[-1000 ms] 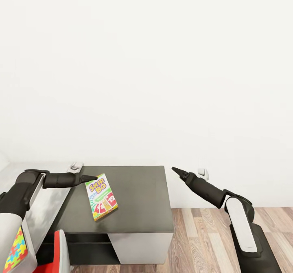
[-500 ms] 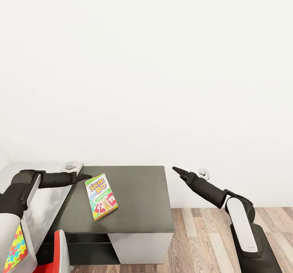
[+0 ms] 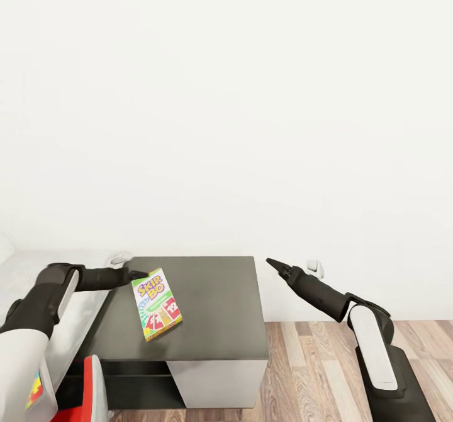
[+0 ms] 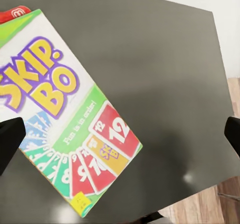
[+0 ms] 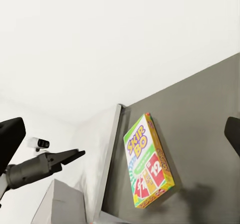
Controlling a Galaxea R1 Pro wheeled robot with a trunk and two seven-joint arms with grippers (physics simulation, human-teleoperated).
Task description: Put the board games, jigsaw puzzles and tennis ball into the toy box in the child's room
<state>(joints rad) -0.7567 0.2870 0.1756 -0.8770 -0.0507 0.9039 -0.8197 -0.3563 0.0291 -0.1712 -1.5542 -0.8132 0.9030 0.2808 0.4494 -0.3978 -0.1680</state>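
Note:
A board game (image 3: 157, 304), a pale Skip-Bo box with green edges, lies flat on the dark grey corner section of the table (image 3: 214, 296). My left gripper (image 3: 139, 274) hovers at the box's far left corner. In the left wrist view the box (image 4: 65, 129) lies below the left gripper (image 4: 120, 136), whose fingers stand wide apart. My right gripper (image 3: 272, 262) is open in the air off the table's right side; the right wrist view shows the box (image 5: 147, 164) from there. A sliver of a many-coloured jigsaw puzzle (image 3: 34, 390) peeks out beside my left arm.
The light grey desk top (image 3: 82, 321) runs off to the left. A red and white object (image 3: 94, 390) stands at the bottom left. A white wall backs the table, with wood floor (image 3: 314, 359) to its right.
My left arm has shifted to the right a little, its tip still at the box's corner, and it hides more of the jigsaw puzzle. The right arm has not moved.

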